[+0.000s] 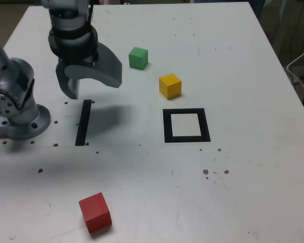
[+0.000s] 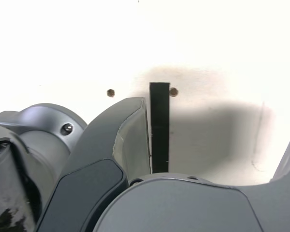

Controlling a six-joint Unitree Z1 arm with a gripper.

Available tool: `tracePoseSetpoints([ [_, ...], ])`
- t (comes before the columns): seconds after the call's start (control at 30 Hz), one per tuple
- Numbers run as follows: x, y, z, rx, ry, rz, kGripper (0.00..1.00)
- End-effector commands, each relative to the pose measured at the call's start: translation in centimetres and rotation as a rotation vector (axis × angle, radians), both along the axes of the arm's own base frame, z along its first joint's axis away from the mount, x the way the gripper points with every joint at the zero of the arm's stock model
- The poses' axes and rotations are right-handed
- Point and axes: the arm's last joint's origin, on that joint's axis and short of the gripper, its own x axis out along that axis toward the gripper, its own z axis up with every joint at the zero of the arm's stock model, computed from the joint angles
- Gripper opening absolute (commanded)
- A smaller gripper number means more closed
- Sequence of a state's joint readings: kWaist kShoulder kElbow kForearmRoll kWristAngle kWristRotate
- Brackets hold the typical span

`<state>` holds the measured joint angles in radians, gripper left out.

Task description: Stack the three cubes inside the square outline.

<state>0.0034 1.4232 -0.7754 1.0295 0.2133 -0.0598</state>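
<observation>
Hovered with end effector (image 1: 89, 81) spread and empty at upper left, nothing stacked; next, presumably reach for green cube (image 1: 138, 57).

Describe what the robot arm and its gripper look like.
The arm is silver-grey metal with rounded joint housings and a round flanged base dotted with bolt holes. Its wrist section is black and glossy, with a thin dark cable running along it. The gripper has two broad, curved, dark grey fingers with paler inner faces.
</observation>
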Motion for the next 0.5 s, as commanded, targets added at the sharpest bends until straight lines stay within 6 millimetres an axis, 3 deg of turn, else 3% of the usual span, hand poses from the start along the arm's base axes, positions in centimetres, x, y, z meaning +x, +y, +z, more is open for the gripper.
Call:
tracePoseSetpoints([
  [0.0, -0.12, 0.03, 0.08, 0.002, 0.006, 0.000, 0.99],
  [0.47, -0.92, -0.18, 0.90, -0.041, 0.033, 0.005, 0.99],
])
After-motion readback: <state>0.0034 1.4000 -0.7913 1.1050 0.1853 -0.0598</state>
